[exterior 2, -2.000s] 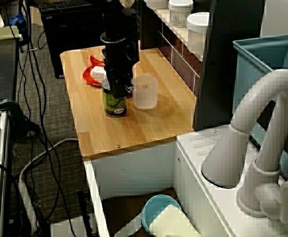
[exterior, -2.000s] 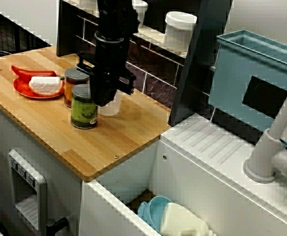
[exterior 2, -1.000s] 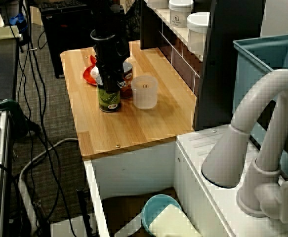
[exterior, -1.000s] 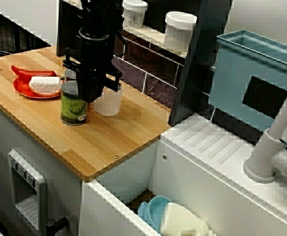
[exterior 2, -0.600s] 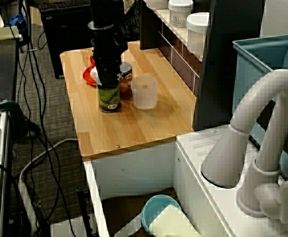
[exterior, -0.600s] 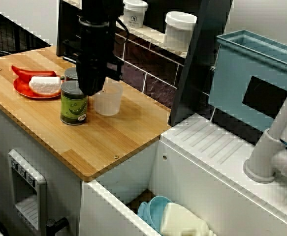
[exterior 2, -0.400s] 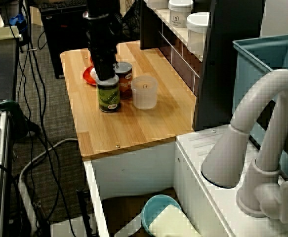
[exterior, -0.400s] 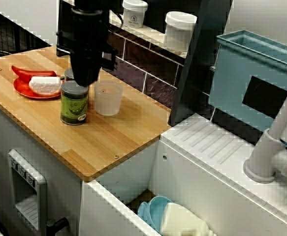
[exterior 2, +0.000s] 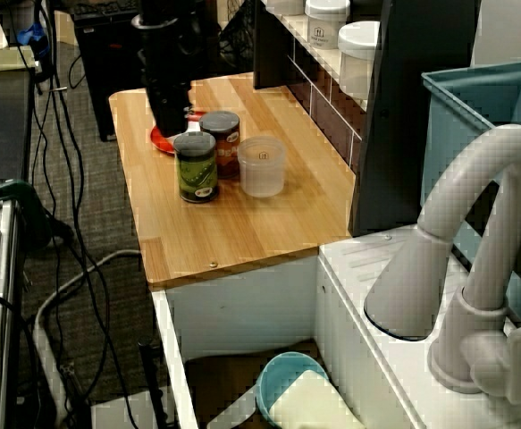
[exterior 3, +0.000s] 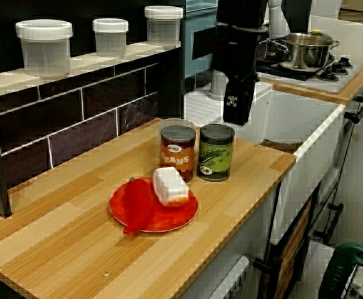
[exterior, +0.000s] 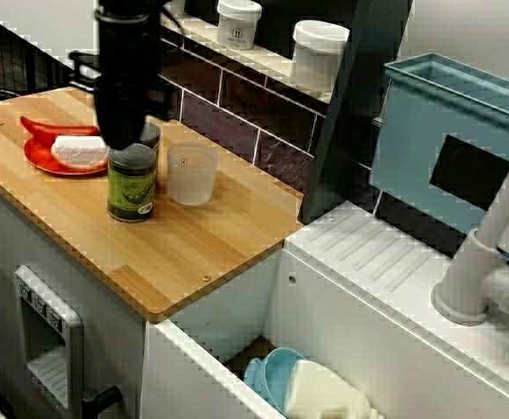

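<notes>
1. While my tool (exterior 3: 237,117) hangs raised over the counter (exterior: 193,249), it grips nothing. In the view from the counter's end it stands clear of both cans, with open air below its tip.
2. Its jaws are closed.
3. Nearest to it is the green can (exterior 3: 216,152), upright on the counter with its lid on top. It stands nearer the counter's open edge than its neighbour does.
4. Just beside it stands the beans can (exterior 3: 177,153), also upright. In the view from over the tap the two look touching or almost so — I cannot tell which.
5. A clear plastic cup (exterior 2: 261,166) sits upright just beside the beans can, on the side toward the sink.
6. On the opposite side of the cans lies a red plate (exterior 3: 169,219), flat on the counter. It carries a red pepper (exterior 3: 137,202) and a white block (exterior 3: 170,185), which touch each other.
7. Along the wall, a shelf (exterior 3: 88,62) bears lidded jars (exterior 3: 44,47) — well apart from my tool.
</notes>
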Robot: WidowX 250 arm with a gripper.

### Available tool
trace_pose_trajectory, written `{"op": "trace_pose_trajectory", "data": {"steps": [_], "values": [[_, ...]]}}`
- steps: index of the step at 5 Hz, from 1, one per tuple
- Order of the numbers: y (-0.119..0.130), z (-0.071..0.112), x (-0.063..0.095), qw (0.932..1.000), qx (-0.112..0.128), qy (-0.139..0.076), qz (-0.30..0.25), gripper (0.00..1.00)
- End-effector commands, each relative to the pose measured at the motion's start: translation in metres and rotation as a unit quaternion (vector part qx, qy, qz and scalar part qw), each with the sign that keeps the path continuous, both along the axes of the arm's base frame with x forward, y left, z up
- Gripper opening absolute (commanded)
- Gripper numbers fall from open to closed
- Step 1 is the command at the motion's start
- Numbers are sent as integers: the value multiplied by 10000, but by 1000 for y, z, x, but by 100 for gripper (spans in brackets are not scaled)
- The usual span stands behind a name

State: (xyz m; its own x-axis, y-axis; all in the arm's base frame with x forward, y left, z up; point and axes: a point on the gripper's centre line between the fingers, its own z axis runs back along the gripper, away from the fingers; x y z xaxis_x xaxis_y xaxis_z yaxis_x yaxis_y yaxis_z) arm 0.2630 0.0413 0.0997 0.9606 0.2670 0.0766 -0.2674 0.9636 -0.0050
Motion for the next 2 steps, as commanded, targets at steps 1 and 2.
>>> {"op": "trace_pose_trajectory", "data": {"steps": [1,2], "values": [[33,1,-9,9990,319,-278,129,0],[40,0,-7,9988,327,-277,225,0]]}}
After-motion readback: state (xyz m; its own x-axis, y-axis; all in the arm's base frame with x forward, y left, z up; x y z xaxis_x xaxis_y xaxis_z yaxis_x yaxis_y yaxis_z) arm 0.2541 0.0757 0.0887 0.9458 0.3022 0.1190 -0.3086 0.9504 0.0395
